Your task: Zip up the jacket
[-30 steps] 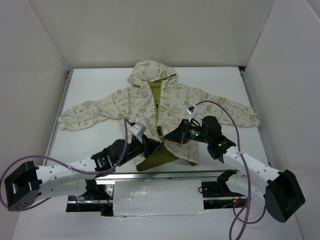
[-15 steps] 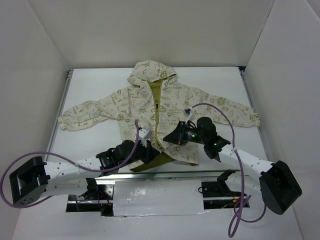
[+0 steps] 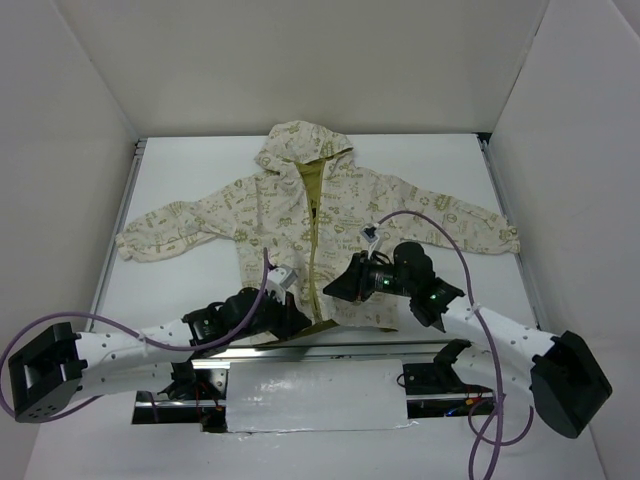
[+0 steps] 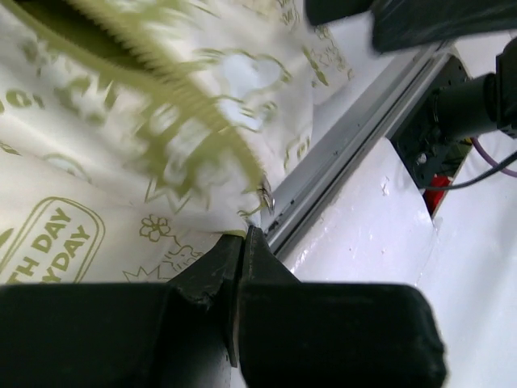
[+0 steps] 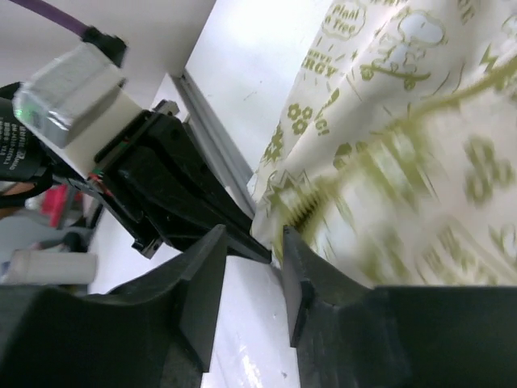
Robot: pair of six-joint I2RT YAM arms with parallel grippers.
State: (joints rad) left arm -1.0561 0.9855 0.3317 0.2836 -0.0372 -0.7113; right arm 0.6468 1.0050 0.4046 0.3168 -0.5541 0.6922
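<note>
Clamping my left tool [image 4: 245,232] shut on the jacket [image 3: 300,205], which lies spread with its bottom at the counter's [image 3: 200,170] near edge, anchors the zipper [image 3: 318,235] base, I judge, so my right tool [image 5: 252,242], fingers slightly apart beside it, can seat the other side.

The jacket [image 3: 270,215] is cream with olive-green doodle prints, its lining [image 3: 312,180] and zipper [image 3: 313,250] olive-yellow, the desk [image 3: 200,170] white, the 2 arms [image 3: 120,350] white, the left gripper [image 4: 242,234] and right gripper [image 5: 254,234] black, the cable [image 5: 60,18] purple.
</note>
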